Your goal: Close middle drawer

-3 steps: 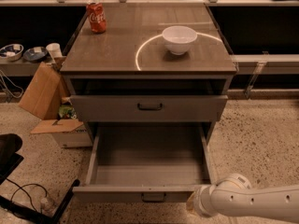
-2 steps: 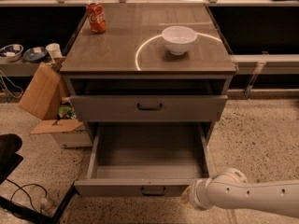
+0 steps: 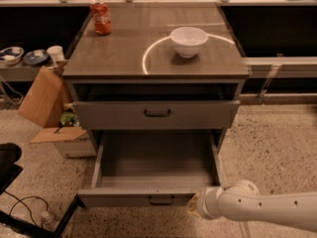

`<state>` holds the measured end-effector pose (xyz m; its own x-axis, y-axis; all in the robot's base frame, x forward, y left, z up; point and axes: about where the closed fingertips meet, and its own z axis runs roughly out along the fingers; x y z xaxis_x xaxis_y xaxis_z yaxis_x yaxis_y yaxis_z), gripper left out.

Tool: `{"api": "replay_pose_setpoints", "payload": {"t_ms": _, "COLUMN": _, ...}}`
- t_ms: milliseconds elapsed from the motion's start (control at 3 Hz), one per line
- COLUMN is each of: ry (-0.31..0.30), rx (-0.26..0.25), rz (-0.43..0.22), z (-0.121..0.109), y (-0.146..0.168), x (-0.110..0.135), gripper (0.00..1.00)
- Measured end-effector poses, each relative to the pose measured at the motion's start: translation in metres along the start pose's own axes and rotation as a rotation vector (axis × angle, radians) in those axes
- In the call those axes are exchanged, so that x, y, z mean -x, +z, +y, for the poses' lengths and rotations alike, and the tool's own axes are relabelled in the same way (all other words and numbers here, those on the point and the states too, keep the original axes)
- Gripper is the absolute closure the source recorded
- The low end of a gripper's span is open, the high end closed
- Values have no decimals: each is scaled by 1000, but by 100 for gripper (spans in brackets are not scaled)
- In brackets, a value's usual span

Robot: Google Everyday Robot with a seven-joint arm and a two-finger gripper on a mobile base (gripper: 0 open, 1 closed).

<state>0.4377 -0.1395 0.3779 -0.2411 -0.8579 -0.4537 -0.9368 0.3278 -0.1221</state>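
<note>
The middle drawer (image 3: pixel 130 197) is pulled far out of the grey cabinet (image 3: pixel 153 58), so its deep plain box is open to view and holds nothing. Its low front panel carries a small dark handle (image 3: pixel 161 200). My gripper (image 3: pixel 194 206), at the end of the white arm (image 3: pixel 257 209), is at the bottom right. It sits against the right end of the drawer's front panel, just right of the handle.
The drawer above (image 3: pixel 157 114) is a little ajar. A white bowl (image 3: pixel 188 40) and a red can (image 3: pixel 101 18) stand on the cabinet top. Cardboard boxes (image 3: pixel 44 100) lie at the left, with a black object (image 3: pixel 9 165) and cables on the floor.
My arm has moved left to the right end of the drawer front. The drawer front sits a little further in than before.
</note>
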Motion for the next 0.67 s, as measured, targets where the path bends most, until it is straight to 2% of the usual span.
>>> {"api": "replay_pose_setpoints", "payload": {"t_ms": 333, "ry": 1, "rx": -34, "rz": -27, "z": -17, "y": 6, "x": 3, "gripper": 100}}
{"api": "replay_pose_setpoints", "payload": {"t_ms": 667, "ry": 6, "rx": -60, "rz": -25, "z": -46, "y": 7, "x": 4, "gripper": 100}}
